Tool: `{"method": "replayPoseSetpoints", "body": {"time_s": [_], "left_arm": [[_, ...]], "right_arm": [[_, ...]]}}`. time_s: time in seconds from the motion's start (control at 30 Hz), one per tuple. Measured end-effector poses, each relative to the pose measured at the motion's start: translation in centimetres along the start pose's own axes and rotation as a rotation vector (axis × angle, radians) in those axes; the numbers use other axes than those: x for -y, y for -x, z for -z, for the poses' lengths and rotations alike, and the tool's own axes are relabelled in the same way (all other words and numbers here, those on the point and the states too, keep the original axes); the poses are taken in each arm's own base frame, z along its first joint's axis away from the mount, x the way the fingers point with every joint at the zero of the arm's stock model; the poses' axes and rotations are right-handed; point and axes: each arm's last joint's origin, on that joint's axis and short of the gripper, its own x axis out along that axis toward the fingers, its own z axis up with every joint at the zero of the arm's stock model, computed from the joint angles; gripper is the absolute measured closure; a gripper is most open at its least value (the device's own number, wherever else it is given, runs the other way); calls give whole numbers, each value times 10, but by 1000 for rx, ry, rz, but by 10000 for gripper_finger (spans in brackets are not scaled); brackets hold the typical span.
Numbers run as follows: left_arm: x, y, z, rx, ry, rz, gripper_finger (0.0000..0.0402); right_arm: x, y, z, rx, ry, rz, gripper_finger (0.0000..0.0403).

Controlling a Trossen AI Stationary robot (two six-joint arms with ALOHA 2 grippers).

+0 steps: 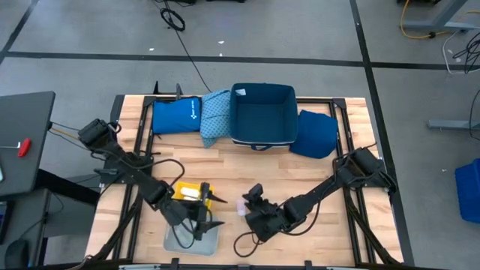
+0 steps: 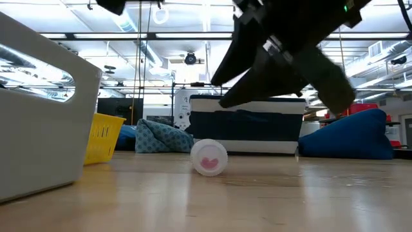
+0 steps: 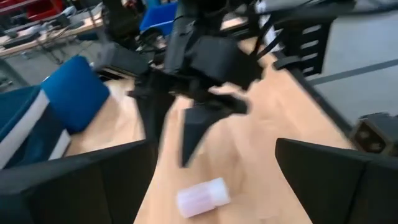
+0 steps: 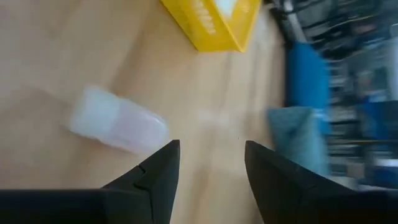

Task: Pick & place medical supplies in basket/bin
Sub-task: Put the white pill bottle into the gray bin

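Lying on its side on the worktop near the front edge, a small clear vial (image 1: 242,208) was found just beside the right claw (image 1: 257,196), released and nearer than the left claw (image 1: 214,211), likewise released.

Lighting is bright and even, from ceiling strip lights (image 2: 161,38) visible in the low view. The wooden table (image 1: 300,172) shows only soft, faint shadows. No glare whitens the grey bin (image 2: 38,109) wall. Both wrist views are smeared with motion blur; the vial (image 4: 118,127) reads as a soft pale shape, and the right gripper (image 3: 168,134) is hazy.
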Motion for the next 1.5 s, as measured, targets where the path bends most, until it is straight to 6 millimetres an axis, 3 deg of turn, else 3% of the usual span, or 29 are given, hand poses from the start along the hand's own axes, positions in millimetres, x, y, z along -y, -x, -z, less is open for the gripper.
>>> {"method": "replayPoseSetpoints", "body": {"time_s": [0.3,0.43,0.57,0.7,0.9,1.0,1.13,1.23,1.37,1.5], "left_arm": [[-22,-15,0,-16,-59,-62,75],[-30,-20,0,-9,-80,-36,75],[-38,-26,0,-8,-82,16,75],[-48,-32,2,-14,-96,41,74],[-60,-39,2,-2,-104,81,74],[-64,-41,2,5,-99,90,74],[-69,-43,0,23,-90,77,74],[-70,-43,-1,41,-86,78,74],[-70,-44,0,37,-69,98,74],[-71,-46,6,-17,-52,129,74]], "right_arm": [[8,16,-6,69,-264,-163,232],[1,26,-6,67,-289,-178,284],[-9,36,-7,69,-316,-201,376],[-12,46,-12,108,-360,-219,391],[15,80,-28,308,-412,-281,399],[32,101,-25,479,-423,-291,400],[52,116,3,822,-499,-347,401],[61,118,42,1037,-579,-343,401],[59,109,98,1096,-672,-304,402],[52,103,139,1101,-734,-287,402]]}}
